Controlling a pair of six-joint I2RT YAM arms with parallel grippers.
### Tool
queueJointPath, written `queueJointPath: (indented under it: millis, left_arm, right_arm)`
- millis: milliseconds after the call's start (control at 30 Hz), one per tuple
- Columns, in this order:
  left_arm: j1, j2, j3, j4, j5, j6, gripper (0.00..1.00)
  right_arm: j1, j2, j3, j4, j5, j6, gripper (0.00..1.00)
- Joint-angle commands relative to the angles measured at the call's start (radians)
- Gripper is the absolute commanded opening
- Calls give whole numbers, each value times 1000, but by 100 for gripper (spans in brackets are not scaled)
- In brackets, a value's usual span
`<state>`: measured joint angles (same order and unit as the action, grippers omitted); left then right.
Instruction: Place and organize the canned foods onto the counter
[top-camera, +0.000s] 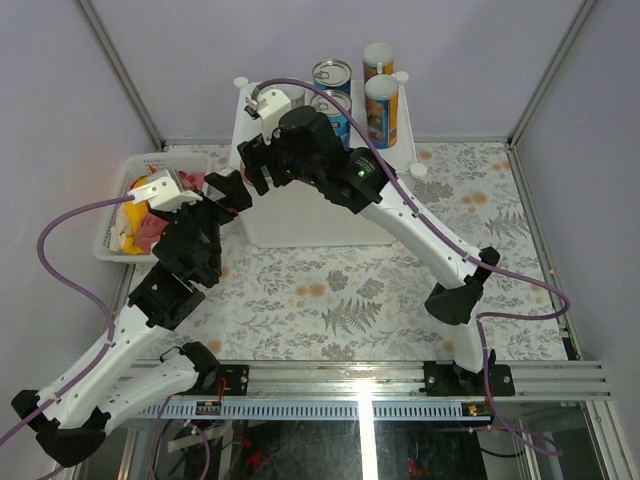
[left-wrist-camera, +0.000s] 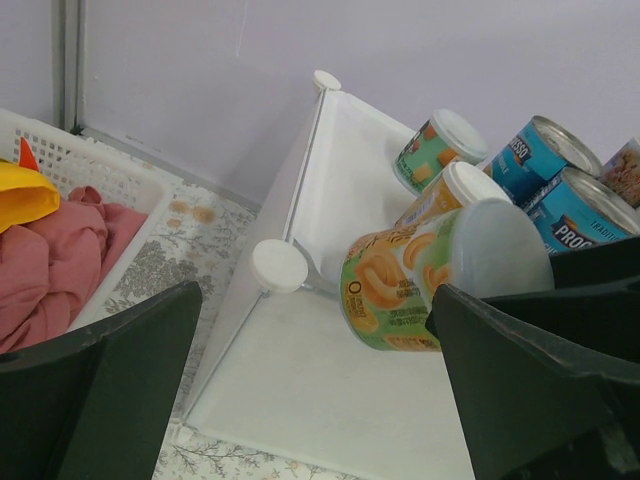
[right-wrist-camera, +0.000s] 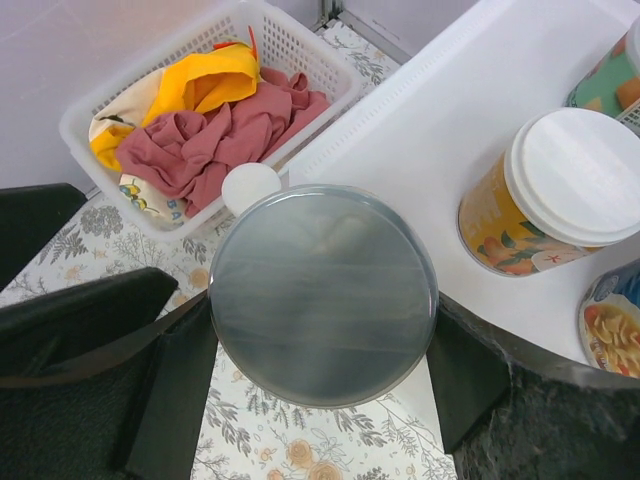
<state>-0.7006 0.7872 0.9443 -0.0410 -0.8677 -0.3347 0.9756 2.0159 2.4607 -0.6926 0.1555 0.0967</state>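
Currently, the right gripper clamps a tilted jar between its fingers at the counter's near-left corner. The left gripper is spread and empty beside the counter.

You can read "ESSO" on the farther blue can, "PROG" and small "TRADI" on the nearer blue can, other labels too blurred for you.

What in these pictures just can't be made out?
Top view: the jar in the right gripper, covered by the right arm.
Right wrist view: that jar's label, under its own lid.
Left wrist view: the nearer blue can, partly behind dark gripper parts and cut by the edge.
Top view: the part of the cloths in the basket under the left arm.
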Motion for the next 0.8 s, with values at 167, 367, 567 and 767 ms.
queueJointPath:
  millis: [167, 367, 567, 767]
  left_arm:
    - [2, -15, -87, 162, 59, 108, 99]
    - [6, -36, -176, 273, 182, 215, 100]
    - [7, 3, -203, 332, 229, 296, 100]
    - [7, 71, -202, 435, 228, 389, 100]
  right_arm:
    - [-29, -1, 80, 153, -24, 5, 0]
    - [-38, 13, 100, 144, -32, 19, 0]
    - [-45, 20, 104, 137, -43, 28, 0]
    - [-49, 21, 103, 133, -58, 37, 0]
